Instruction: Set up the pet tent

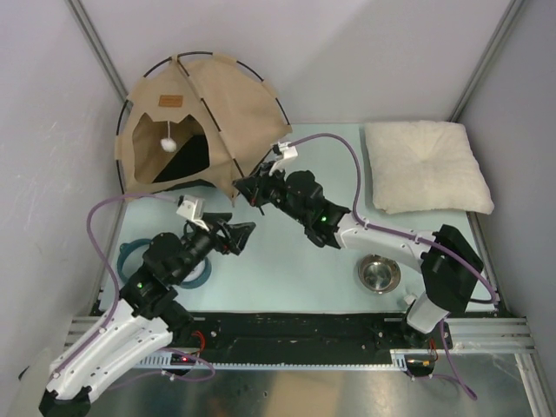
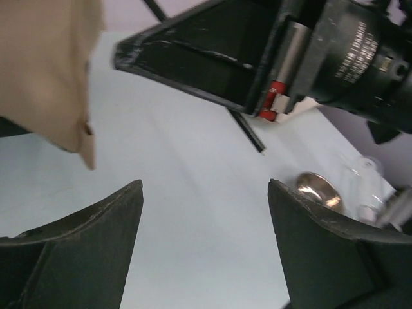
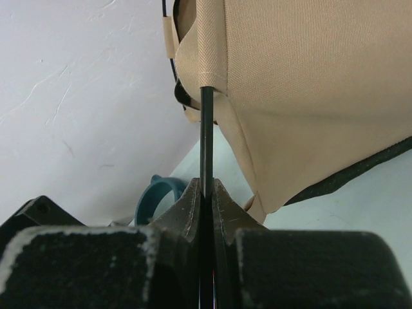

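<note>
I am pinching a thin black pole (image 3: 206, 138) with the right gripper (image 3: 205, 193). To do this step well, I think I should hold it tight and push slowly along the pole's own line. That way it can slide up into the tan edge and not bend or pop out. I should not pull the tent (image 1: 187, 122) sideways, or it may tip over. The tent stands in the upper left of the top view, close to the wall, with its door facing the arms.

The right gripper is squeezed tight on the pole, just below the tent's corner, in the middle of the right wrist view. The left gripper (image 2: 205, 193) is spread wide and holds nothing. It touches nothing that I can see. It hangs over the bare table (image 2: 193, 148). The tent's corner is at the upper left of its view, and the right gripper is at the top.
</note>
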Tool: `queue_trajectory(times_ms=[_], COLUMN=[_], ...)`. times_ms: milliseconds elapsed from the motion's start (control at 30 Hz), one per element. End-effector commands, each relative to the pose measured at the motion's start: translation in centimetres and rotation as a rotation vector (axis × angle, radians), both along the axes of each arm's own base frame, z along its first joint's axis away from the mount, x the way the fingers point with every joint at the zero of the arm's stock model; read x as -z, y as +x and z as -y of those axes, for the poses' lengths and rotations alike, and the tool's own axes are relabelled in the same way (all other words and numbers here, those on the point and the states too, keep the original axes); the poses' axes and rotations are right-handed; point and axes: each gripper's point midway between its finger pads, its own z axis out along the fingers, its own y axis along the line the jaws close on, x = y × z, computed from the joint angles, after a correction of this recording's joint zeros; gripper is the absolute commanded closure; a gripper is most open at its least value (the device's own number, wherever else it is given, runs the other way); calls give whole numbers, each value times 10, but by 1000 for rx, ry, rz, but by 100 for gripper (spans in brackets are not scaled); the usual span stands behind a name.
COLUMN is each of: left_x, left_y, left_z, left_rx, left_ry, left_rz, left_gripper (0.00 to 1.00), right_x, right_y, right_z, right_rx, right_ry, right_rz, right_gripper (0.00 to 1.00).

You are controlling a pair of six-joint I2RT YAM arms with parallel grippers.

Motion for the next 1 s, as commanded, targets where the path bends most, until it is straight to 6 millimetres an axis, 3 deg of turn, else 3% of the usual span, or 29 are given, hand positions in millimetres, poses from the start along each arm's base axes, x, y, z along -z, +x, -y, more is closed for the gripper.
queue_trajectory(times_ms=[0, 167, 367, 633, 867, 967], left_x=[-28, -36, -45, -31, -13, -12], left_y=[-25, -25, -18, -7, -1, 1], left_z=[41, 60, 57, 56, 50, 50], left_rx=[288, 422, 429, 418, 386, 388], left_ry=[-107, -186, -254, -253, -231, -223], left_rz=[-12, -100, -97, -147, -183, -181], left_gripper=[18, 15, 17, 42, 52, 64], right_x=[-46, -42, -35, -31, -35, -32], right_y=[-14, -18, -28, -34, -39, -41], right_z=[1, 0, -4, -6, -10, -11], right_rx=[-69, -89, -141, -186, -237, -254], right_ry=[81, 69, 44, 30, 62, 62], right_rz=[18, -2, -20, -31, -38, -52], right_gripper=[100, 100, 100, 100, 100, 100])
